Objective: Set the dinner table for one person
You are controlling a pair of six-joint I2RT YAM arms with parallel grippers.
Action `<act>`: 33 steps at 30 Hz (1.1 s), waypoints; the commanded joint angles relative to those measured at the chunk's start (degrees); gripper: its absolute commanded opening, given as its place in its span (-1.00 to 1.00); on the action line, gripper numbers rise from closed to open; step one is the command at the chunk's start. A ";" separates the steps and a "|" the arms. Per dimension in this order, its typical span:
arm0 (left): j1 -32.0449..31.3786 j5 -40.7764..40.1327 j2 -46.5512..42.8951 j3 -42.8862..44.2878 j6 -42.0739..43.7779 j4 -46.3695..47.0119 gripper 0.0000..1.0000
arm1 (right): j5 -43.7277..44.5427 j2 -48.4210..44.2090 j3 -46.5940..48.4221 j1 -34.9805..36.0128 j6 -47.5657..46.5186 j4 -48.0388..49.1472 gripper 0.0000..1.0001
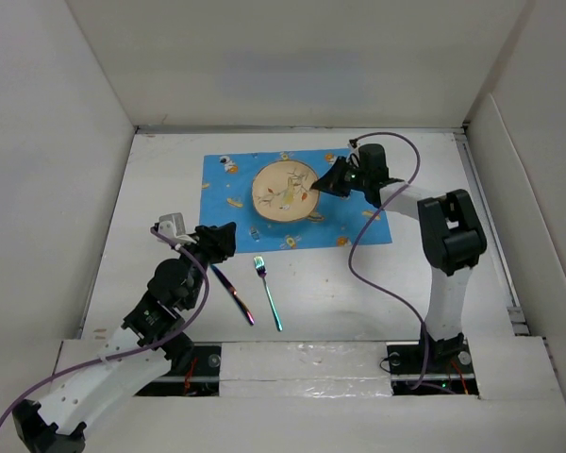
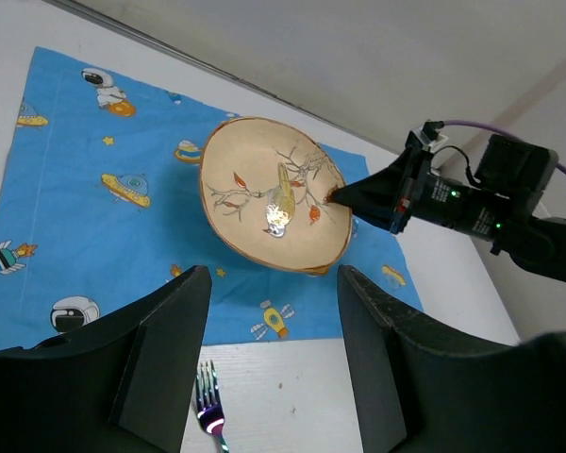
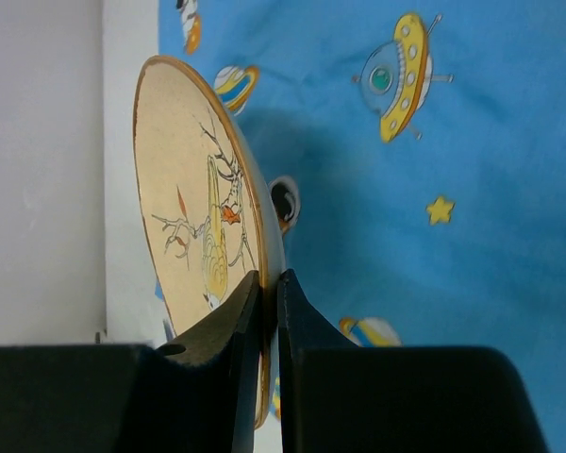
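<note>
A cream plate (image 1: pixel 283 189) painted with a bird hangs tilted just over the blue astronaut placemat (image 1: pixel 226 189) on the white dinner table (image 1: pixel 358 293). My right gripper (image 1: pixel 314 189) is shut on the plate's right rim. The right wrist view shows the plate (image 3: pixel 193 217) edge-on, its rim pinched in that gripper (image 3: pixel 271 278). My left gripper (image 1: pixel 228 236) is open and empty, hovering near the placemat's front left corner. In the left wrist view its fingers (image 2: pixel 184 311) frame the placemat's front edge and the fork, with the plate (image 2: pixel 264 203) beyond them.
An iridescent fork (image 1: pixel 270 294) and knife (image 1: pixel 234 294) lie side by side on the table in front of the placemat. The fork's tines (image 2: pixel 208 396) sit just below my left jaws. White wall panels (image 1: pixel 57 189) close in the table.
</note>
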 commanded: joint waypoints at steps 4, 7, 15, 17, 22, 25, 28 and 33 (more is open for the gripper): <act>-0.27 -0.77 -0.93 0.43 0.30 1.76 0.07 | -2.13 3.06 8.15 -0.05 3.38 7.35 -1.00; -0.27 -0.76 -1.02 -0.27 0.65 2.99 0.07 | -1.35 5.35 9.29 -0.05 3.29 7.27 -1.00; -0.27 -0.59 0.03 0.60 0.38 2.11 0.07 | 0.50 7.73 8.59 -1.10 2.76 5.16 -1.00; -0.27 -0.41 0.03 0.08 0.56 2.98 0.07 | 0.68 7.47 7.10 -1.63 2.94 5.68 -1.00; -0.27 -0.59 0.65 0.34 0.47 2.64 0.07 | 0.86 7.38 8.50 -2.16 0.75 0.95 -0.40; -0.27 -1.29 1.09 0.25 0.56 2.91 0.07 | 1.03 7.47 9.99 -2.69 -1.45 -2.38 -0.09; -0.27 -1.03 0.56 0.35 0.73 2.46 0.07 | -0.46 8.70 14.74 -2.69 -5.84 -10.74 -0.03; -0.27 -1.30 -0.05 0.61 0.56 1.94 0.07 | 4.10 5.90 11.69 -2.69 -8.92 -14.88 0.02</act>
